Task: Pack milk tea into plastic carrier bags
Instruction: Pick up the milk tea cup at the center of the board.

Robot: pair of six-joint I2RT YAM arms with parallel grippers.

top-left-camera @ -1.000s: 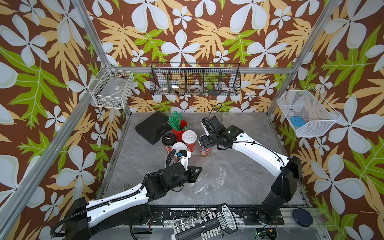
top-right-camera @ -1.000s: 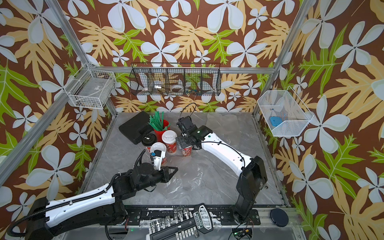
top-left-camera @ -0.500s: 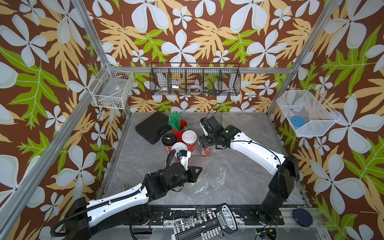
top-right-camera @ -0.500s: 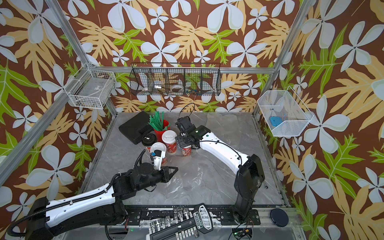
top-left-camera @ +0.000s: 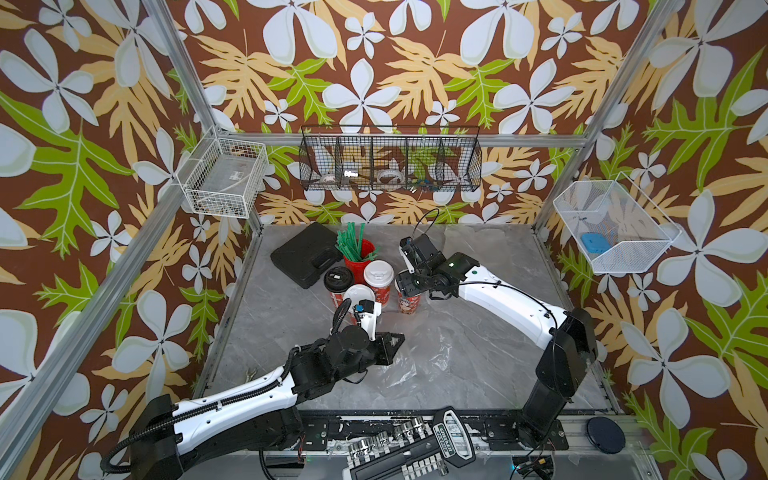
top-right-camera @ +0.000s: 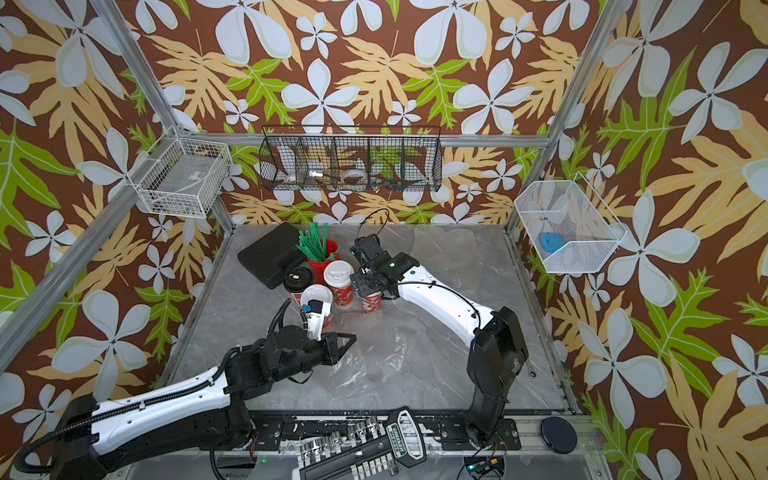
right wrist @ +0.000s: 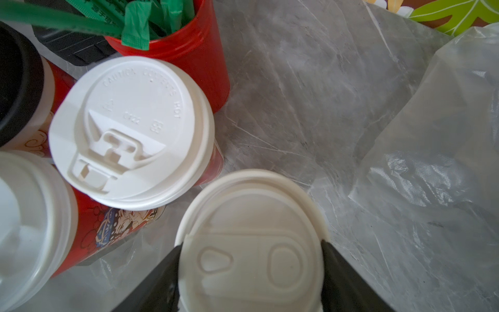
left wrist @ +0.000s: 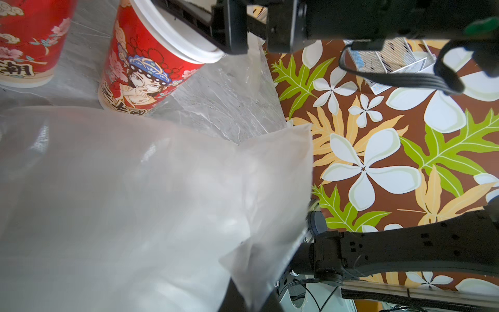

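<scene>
Four red-and-white milk tea cups stand together at the back middle of the table. One has a black lid (top-left-camera: pixel 338 279), one a white lid (top-left-camera: pixel 378 274), and a third (top-left-camera: pixel 356 292) is partly hidden by my left wrist. My right gripper (top-left-camera: pixel 405 284) comes down over the rightmost cup (top-left-camera: pixel 408 302). In the right wrist view its fingers (right wrist: pixel 162 275) press both sides of that cup's white lid (right wrist: pixel 253 229). My left gripper (top-left-camera: pixel 392 345) is shut on an edge of a clear plastic carrier bag (top-left-camera: pixel 419 365), which fills the left wrist view (left wrist: pixel 135 202).
A plain red cup of green straws (top-left-camera: pixel 357 257) and a black case (top-left-camera: pixel 307 253) sit behind the cups. More crinkled clear plastic (right wrist: pixel 432 162) lies to the right of the held cup. Wire baskets hang on the walls, and a socket set (top-left-camera: pixel 407 453) lies along the front edge.
My right gripper has narrowed round the rightmost cup's lid and shifted slightly. The left arm and the bag have not moved.
</scene>
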